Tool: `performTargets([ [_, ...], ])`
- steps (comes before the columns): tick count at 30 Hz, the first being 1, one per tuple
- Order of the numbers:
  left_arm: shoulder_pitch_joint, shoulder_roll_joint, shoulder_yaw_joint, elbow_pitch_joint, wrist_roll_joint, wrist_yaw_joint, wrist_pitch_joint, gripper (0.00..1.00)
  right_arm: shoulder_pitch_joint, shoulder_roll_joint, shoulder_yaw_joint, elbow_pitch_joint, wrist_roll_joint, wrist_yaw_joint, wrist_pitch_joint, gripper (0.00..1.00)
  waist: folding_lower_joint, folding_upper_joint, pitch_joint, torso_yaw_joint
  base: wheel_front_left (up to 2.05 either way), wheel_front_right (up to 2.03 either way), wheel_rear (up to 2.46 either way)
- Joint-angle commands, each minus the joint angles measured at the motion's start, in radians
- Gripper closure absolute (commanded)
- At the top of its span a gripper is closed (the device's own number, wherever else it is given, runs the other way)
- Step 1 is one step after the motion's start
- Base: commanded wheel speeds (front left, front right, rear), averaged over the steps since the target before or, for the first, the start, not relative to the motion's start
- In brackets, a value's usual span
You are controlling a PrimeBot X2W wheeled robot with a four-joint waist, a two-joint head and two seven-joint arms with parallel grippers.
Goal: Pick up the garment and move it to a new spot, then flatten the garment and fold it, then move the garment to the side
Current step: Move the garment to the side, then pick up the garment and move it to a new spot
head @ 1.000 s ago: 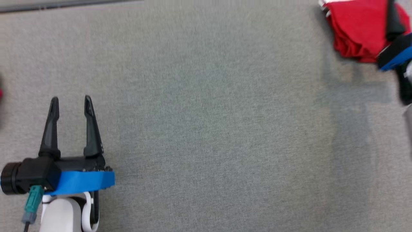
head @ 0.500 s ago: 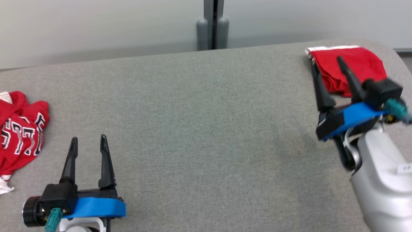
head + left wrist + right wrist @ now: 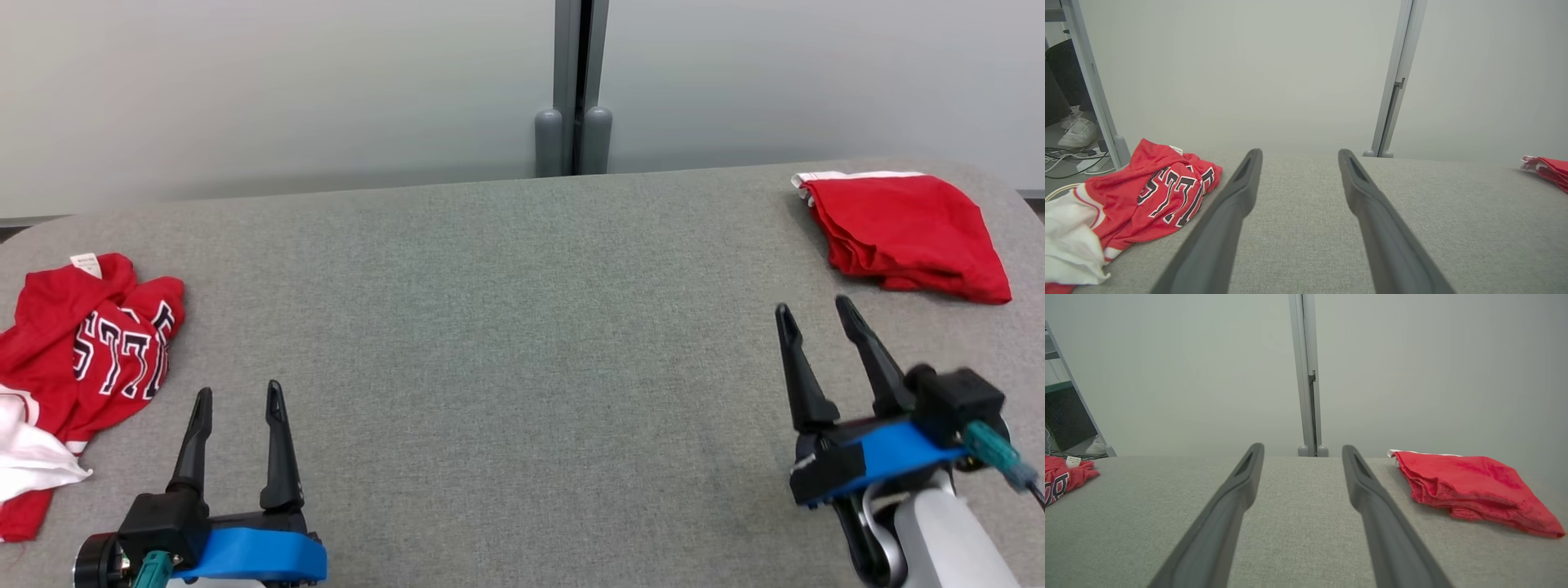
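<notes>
A crumpled red jersey garment (image 3: 90, 343) with dark lettering and white trim lies at the left end of the grey padded table (image 3: 522, 327). A folded red garment (image 3: 906, 233) rests at the far right corner. My left gripper (image 3: 238, 390) hovers open at the near left, just right of the crumpled jersey (image 3: 1155, 196), with nothing between its fingers. My right gripper (image 3: 812, 306) stands open at the near right, a little short of the folded garment (image 3: 1470, 490) and left of it, also holding nothing.
A pale wall with a grey vertical post (image 3: 574, 82) runs behind the table's far edge. In the left wrist view a metal frame leg (image 3: 1094, 94), cables and a white shoe (image 3: 1077, 132) lie beyond the table's left end.
The head camera has tilted up, bringing the wall and both garments into view. My right gripper has drawn back from the folded red garment toward the near right. The left gripper has moved a short way and risen a little.
</notes>
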Motion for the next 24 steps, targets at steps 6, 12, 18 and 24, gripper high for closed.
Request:
performTargets([
  [6, 0.019, 0.0, -0.004, 0.003, 0.01, 0.004, -0.003, 0.0, 0.152, 0.054, -0.063, -0.14, -0.034, 0.001, 0.039, 0.0, 0.0002, -0.0001, -0.019, 0.013, 0.0, 0.0, 0.0],
  [12, 0.025, 0.003, -0.009, 0.006, 0.018, 0.002, -0.003, 0.0, 0.259, 0.086, -0.101, -0.246, -0.077, 0.0, 0.078, 0.0, 0.0002, -0.0001, -0.031, 0.025, 0.0, 0.0, 0.0],
  [18, 0.03, 0.003, -0.013, -0.001, 0.022, 0.006, -0.003, 0.0, 0.306, 0.093, -0.11, -0.3, -0.084, 0.001, 0.107, 0.0, 0.0002, -0.0001, -0.027, 0.026, 0.0, 0.0, 0.0],
  [24, 0.029, 0.002, -0.013, -0.001, 0.018, 0.008, -0.003, 0.0, 0.31, 0.093, -0.118, -0.312, -0.073, 0.001, 0.117, 0.0, 0.0002, -0.0001, -0.028, 0.026, 0.0, 0.0, 0.0],
])
